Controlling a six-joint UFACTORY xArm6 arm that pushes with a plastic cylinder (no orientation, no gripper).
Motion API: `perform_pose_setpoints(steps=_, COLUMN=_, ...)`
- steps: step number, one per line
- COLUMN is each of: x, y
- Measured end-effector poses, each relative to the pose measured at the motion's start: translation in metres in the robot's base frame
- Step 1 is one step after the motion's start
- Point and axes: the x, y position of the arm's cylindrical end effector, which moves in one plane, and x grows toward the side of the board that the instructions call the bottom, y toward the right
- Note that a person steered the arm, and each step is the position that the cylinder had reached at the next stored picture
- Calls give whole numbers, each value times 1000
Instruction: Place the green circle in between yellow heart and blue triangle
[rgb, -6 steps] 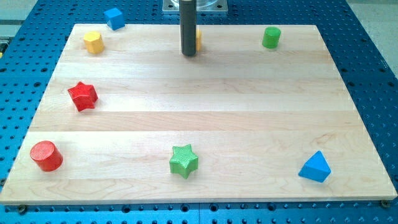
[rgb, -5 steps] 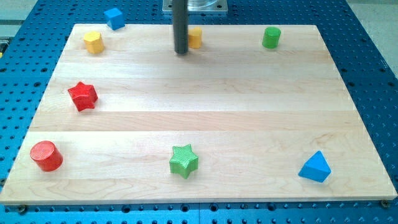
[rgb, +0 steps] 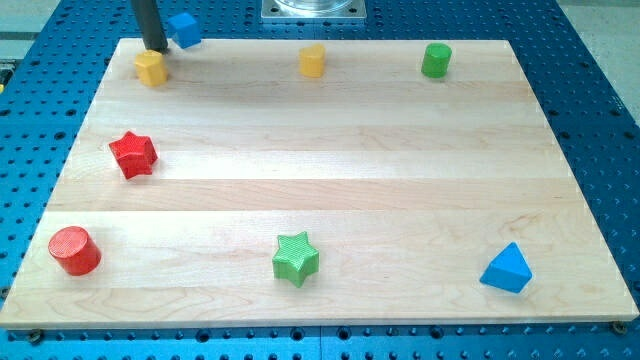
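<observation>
The green circle (rgb: 436, 60) stands near the board's top edge, right of centre. The blue triangle (rgb: 506, 268) lies at the bottom right corner. Two yellow blocks sit along the top: one at top centre (rgb: 312, 60) and one at top left (rgb: 150, 68); I cannot tell which is the heart. My tip (rgb: 153, 48) is at the top left corner, just above the left yellow block and left of a blue cube (rgb: 183, 28), far from the green circle.
A red star (rgb: 132, 154) lies at the left side, a red cylinder (rgb: 74, 250) at the bottom left, and a green star (rgb: 295, 258) at bottom centre. The wooden board (rgb: 330, 200) rests on a blue perforated table.
My tip has moved left along the top edge, from in front of the centre yellow block to the top left corner. That yellow block now shows fully. No block has moved.
</observation>
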Motion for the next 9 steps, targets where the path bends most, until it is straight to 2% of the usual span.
perform_pose_setpoints(steps=1, x=31, y=45)
perform_pose_setpoints(steps=2, x=39, y=130)
perform_pose_setpoints(steps=3, x=77, y=138)
perform_pose_setpoints(steps=4, x=135, y=194)
perform_pose_setpoints(steps=5, x=139, y=351)
perform_pose_setpoints(steps=6, x=70, y=477)
perform_pose_setpoints(steps=7, x=5, y=467)
perform_pose_setpoints(steps=8, x=45, y=374)
perform_pose_setpoints(steps=9, x=139, y=307)
